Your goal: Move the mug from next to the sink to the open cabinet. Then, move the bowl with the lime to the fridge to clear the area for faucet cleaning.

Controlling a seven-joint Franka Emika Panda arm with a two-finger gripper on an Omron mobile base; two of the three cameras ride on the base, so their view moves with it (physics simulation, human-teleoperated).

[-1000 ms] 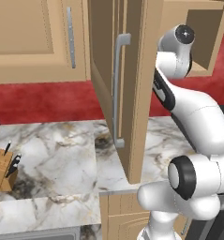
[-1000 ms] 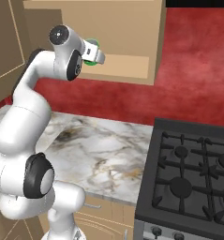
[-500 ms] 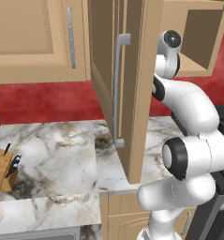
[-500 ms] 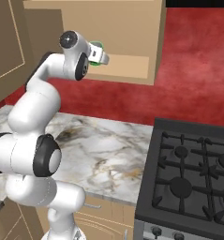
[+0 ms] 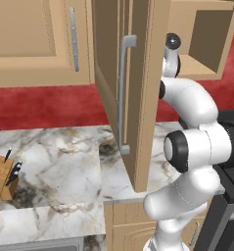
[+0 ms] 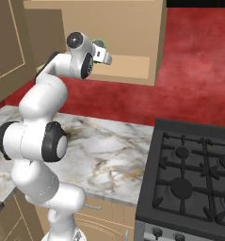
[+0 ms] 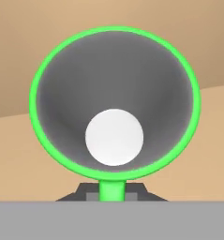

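The jaws are hidden behind the mug (image 7: 114, 105) in the hand view, with dark finger bases just showing beneath the mug's green handle, so I cannot tell for certain how they stand; the handle is running down between them. The mug is facing the camera mouth-on, its green rim circling a grey inside with a white round bottom. Tan wood is lying behind it.

In the right base view the gripper (image 6: 103, 52) is reaching into the open cabinet (image 6: 132, 37), with a sliver of green mug showing at the hand, just above the cabinet floor. In the left base view the arm is rising beside the cabinet's open door (image 5: 138, 88), whose grey handle (image 5: 123, 93) is running vertically.

Below, the marble bench (image 6: 109, 155) is stretching toward a black stove (image 6: 194, 169). A knife block (image 5: 3, 174) is sitting on the bench at far left.
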